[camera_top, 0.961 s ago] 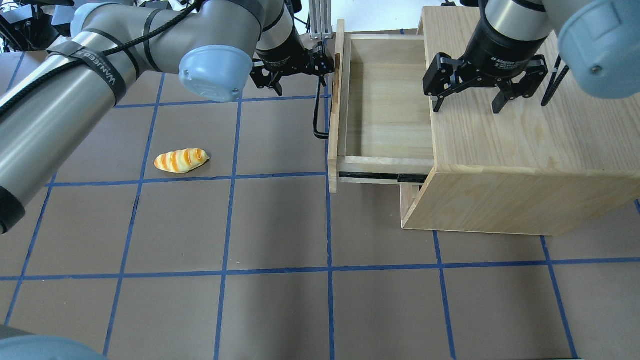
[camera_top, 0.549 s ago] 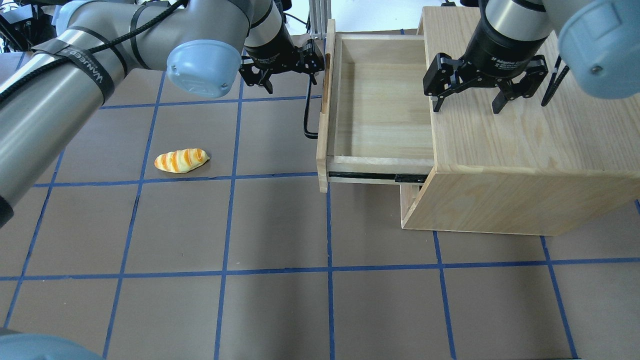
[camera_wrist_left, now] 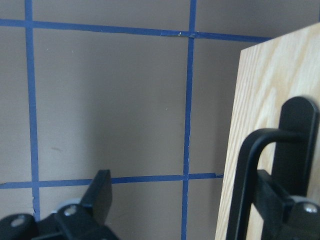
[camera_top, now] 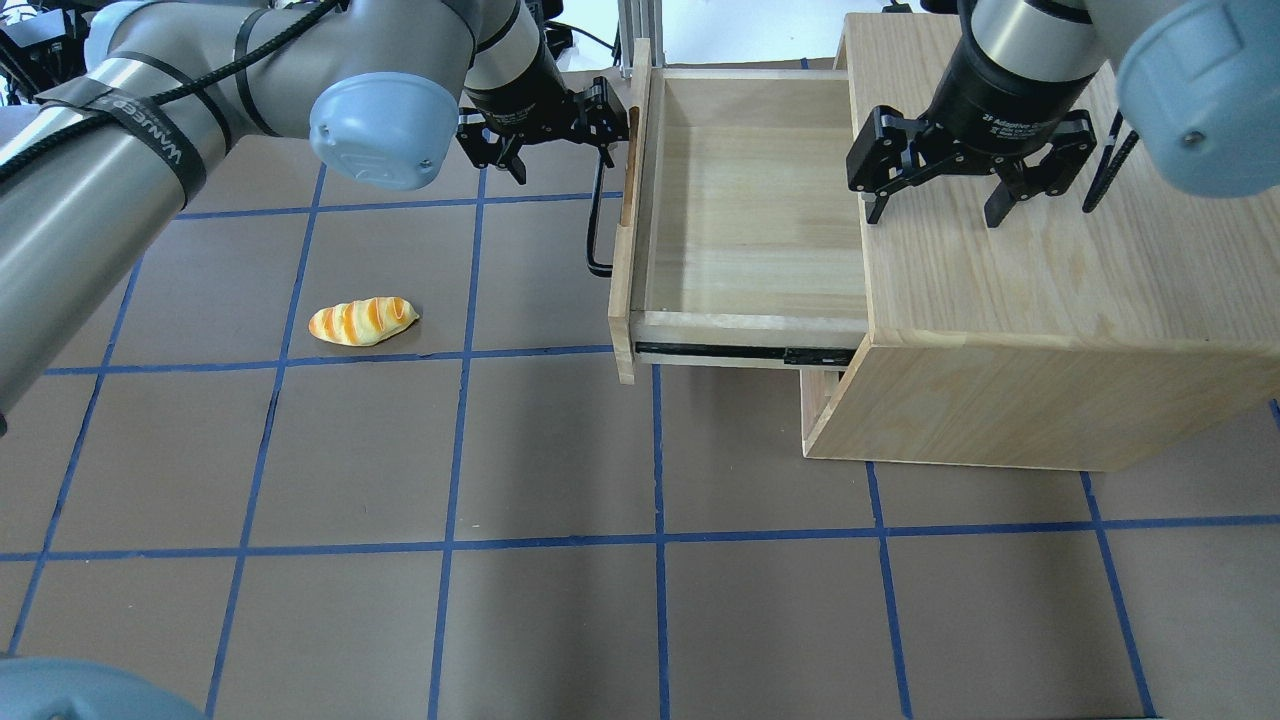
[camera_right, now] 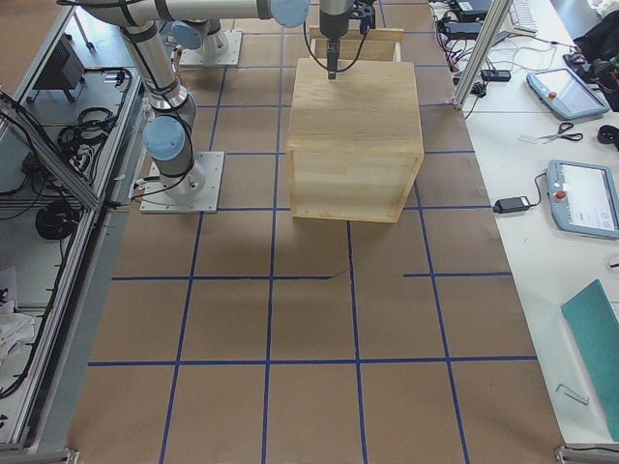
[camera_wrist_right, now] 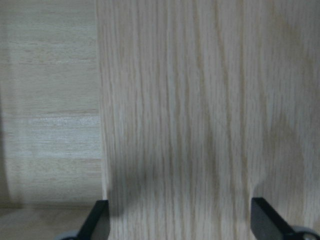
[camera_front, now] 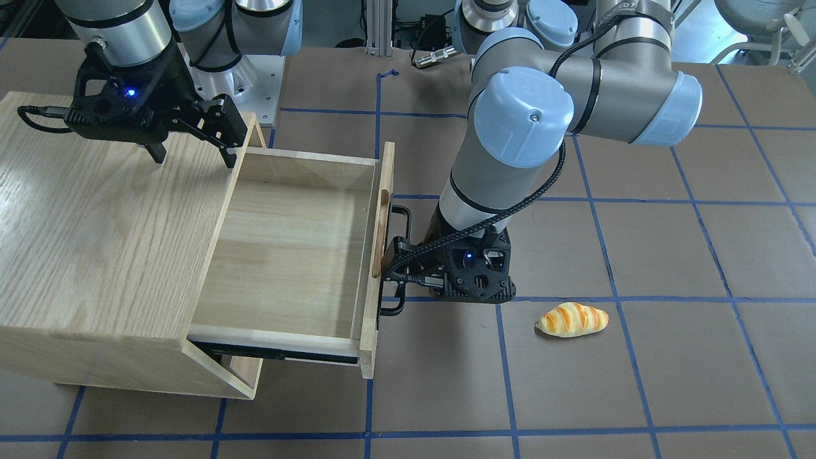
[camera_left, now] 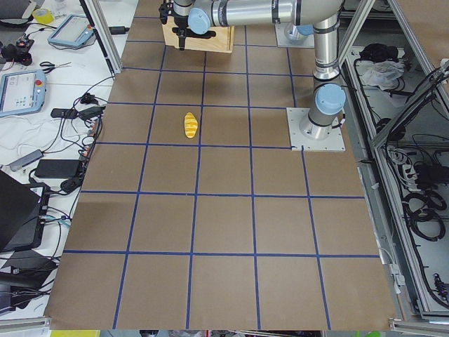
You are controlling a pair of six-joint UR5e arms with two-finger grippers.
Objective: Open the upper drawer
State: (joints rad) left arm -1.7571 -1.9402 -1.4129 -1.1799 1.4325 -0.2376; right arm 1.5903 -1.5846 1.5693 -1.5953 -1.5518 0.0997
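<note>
Moved: upper drawer (camera_top: 750, 200) slid further out.
Jaws: left gripper (camera_top: 560, 152) spread, hooking handle (camera_top: 596, 230); right gripper (camera_top: 935, 215) spread.
Handling: rigid; pull handle.

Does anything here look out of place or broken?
Only the bread, which lies alone on the table, apart from the cabinet. The drawer is pulled out straight and is empty. Nothing looks spilled or damaged.

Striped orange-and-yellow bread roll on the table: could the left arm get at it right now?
Probably yes. The bread roll lies on bare table on that arm's side, nothing between; the left gripper would first have to come off the black bar handle.
</note>
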